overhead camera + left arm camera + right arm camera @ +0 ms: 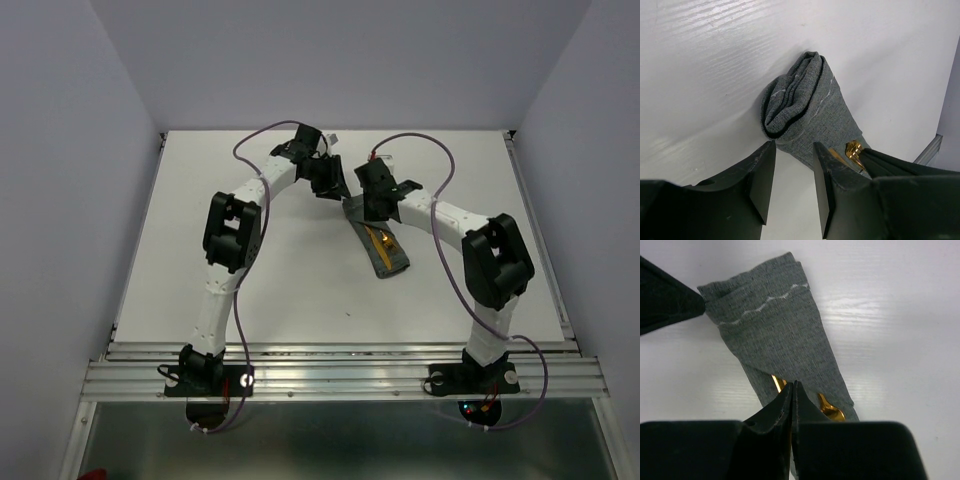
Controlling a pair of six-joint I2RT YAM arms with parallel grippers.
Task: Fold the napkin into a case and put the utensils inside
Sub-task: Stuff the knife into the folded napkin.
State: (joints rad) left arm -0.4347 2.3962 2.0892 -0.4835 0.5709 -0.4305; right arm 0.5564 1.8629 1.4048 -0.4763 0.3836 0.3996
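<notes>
Napkin (pixel 785 340): folded into a long, narrow grey strip lying flat on the white desk (pixel 280 280). A pale stitched line crosses its far end. Seen from above, the strip runs at a slant, and both arms reach in over its far end.

Utensils (pixel 831 411): two gold-orange pieces lie at the near end of the strip. They are partly tucked under the folded cloth, with their ends showing. Which piece is which cannot be made out.

Right pincer (pixel 792 387): fingers pressed tight together with no gap between them. The tips point down at the far part of the strip, right between the two showing utensil ends. Whether a layer of cloth is caught between the fingers cannot be told.

Left pincer (pixel 793 150): fingers spread, with bare desk showing in the gap and nothing held. It sits at the far end of the strip, its tips close to the bunched, rolled edge of cloth. One fingertip overlaps the cloth edge in its own camera view. Whether it touches the cloth cannot be confirmed.
</notes>
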